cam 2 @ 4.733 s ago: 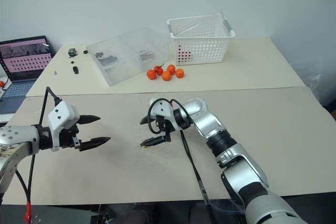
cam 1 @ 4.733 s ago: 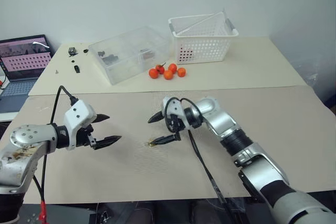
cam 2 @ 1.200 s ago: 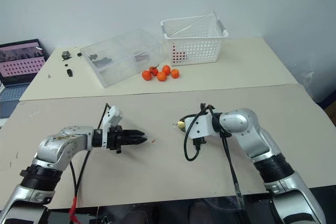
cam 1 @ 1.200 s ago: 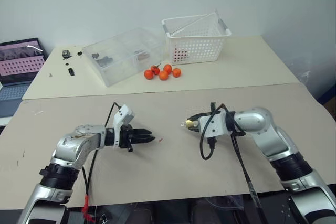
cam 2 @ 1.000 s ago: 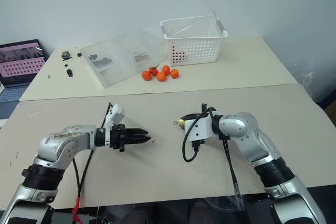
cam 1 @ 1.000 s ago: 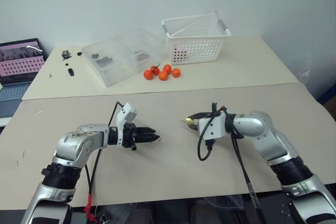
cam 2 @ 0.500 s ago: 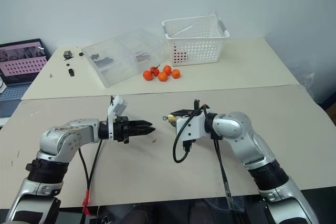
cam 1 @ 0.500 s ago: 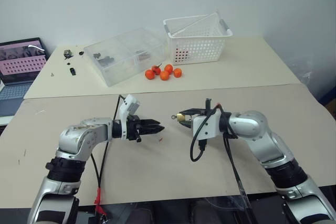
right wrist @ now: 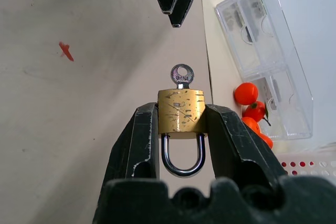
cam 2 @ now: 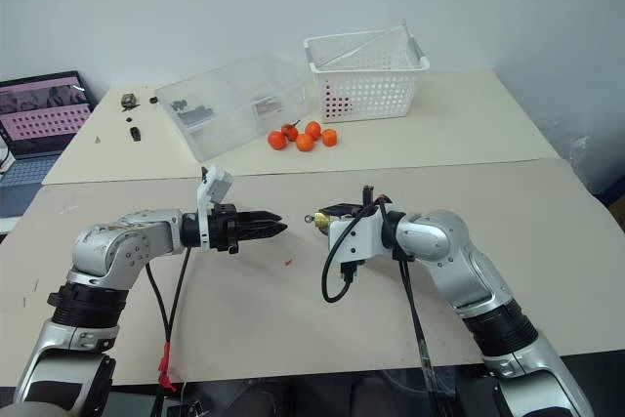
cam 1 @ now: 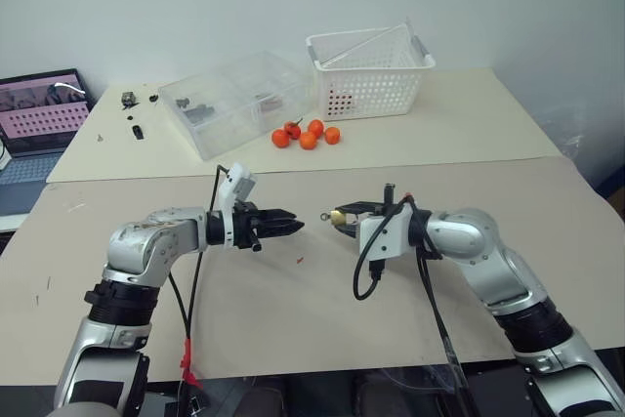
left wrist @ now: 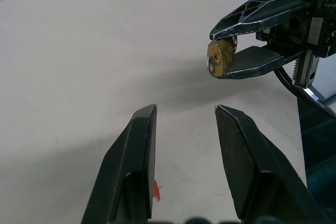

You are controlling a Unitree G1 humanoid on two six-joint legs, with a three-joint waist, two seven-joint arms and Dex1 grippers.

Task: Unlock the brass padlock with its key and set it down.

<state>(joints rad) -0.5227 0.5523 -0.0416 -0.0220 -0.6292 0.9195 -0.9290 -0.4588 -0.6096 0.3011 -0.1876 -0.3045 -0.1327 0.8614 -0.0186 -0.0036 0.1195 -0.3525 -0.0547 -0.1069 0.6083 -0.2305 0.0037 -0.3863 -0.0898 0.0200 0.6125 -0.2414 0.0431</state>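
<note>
1. Spanning the lower frame of the left eye view, a wide beige table top (cam 1: 322,329) is seen.
2. A white perforated plastic basket (cam 1: 371,72) is placed at upper centre.
3. The left gripper (cam 1: 291,226), at centre left, is parted with nothing held.
4. The right gripper (cam 1: 338,221), at centre, is clamped on the small brass-yellow rectangular padlock (right wrist: 181,110), raised above the table.
5. The tiny silvery metal key (right wrist: 182,75) is seated in the padlock, pointing toward the left gripper.

Bright even light, soft shadows, sharp focus, no glare.
</note>
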